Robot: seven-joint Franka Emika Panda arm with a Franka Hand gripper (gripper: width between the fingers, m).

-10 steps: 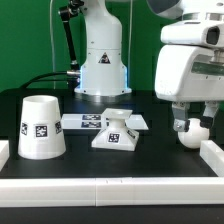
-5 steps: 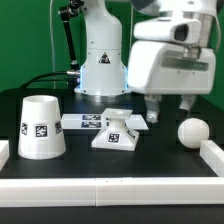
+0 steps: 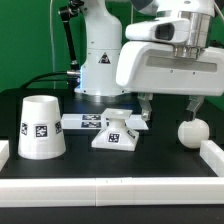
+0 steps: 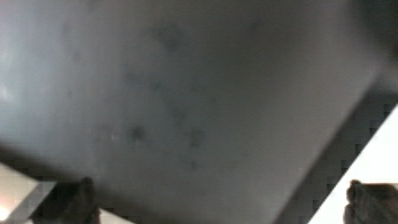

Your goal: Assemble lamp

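**Lamp: 3 loose parts, none joined.**

1. Shade (image 3: 40, 127): stands on its wide rim at 9 o'clock from the base, well apart from it.
2. Base (image 3: 118, 131): sits mid-tabletop (image 3: 150, 160) with the flared foot down.
3. Bulb post (image 3: 192, 131): lies at 3 o'clock from the base, apart from it. Only its round head shows clearly.

**Gripper** (image 3: 171, 106): hovers over the gap between base and bulb post. The fingers (image 3: 147, 104) are spread wide and hold nothing. In the wrist view the 2 fingers (image 4: 63, 203) frame mostly bare tabletop (image 4: 178, 90), with white shapes at the edges.

**Step in hand (judged):** early in the task, choosing a part to grasp. The next move calls for lowering the wide fingers squarely around 1 part. The bulb post's round head may roll if nudged off-centre.

**Markings:** black-and-white square tags show on the shade, the base and the marker board (image 3: 88, 122) at 11 o'clock from the base. No brand, lettering or numerals can be read anywhere, including on the robot pedestal (image 3: 103, 60).
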